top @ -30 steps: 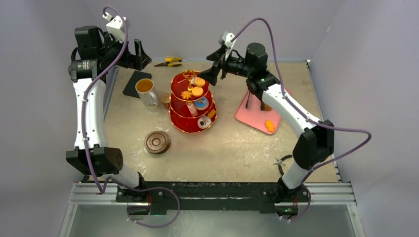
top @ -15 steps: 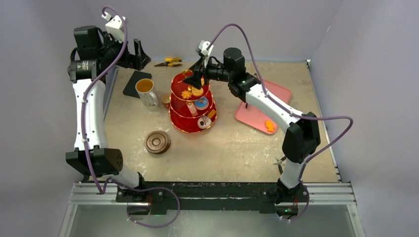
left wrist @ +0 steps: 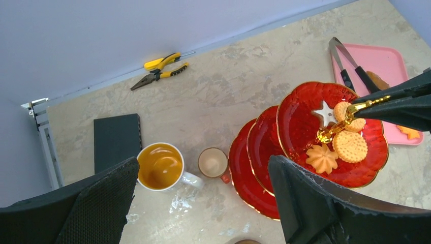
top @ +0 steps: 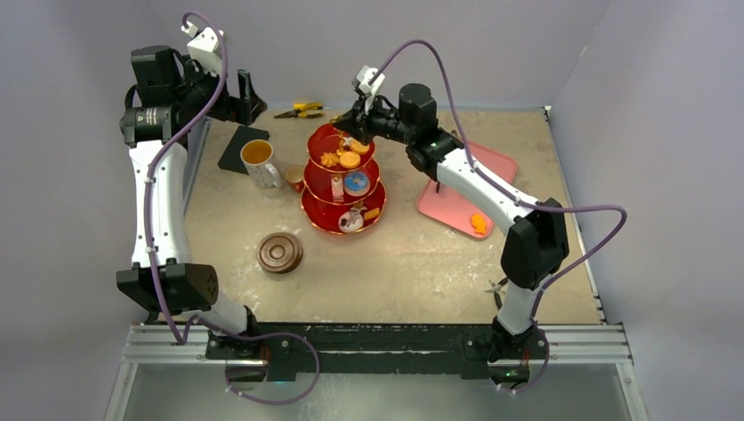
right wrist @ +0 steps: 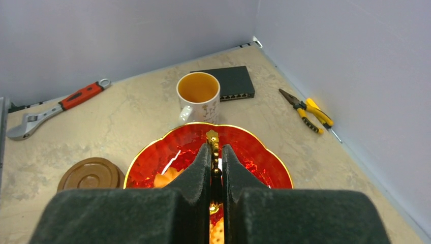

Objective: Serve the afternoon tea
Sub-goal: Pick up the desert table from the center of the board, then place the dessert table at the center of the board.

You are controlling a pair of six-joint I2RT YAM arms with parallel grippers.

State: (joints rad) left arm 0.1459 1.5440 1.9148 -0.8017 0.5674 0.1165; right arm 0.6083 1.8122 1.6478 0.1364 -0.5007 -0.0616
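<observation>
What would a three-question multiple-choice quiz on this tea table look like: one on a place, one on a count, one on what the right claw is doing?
1. The white mug stands, relative to the red stand: A on its top tier; B on its bottom tier; C on the table, left of it.
2. The stand's tiers number: A two; B three; C five.
3. The right gripper is: A shut on the gold handle; B wide open; C shut on the mug.

1 C: the top view shows it on the table. 2 B: three red plates stack up. 3 A: its jaws pinch the handle.
</observation>
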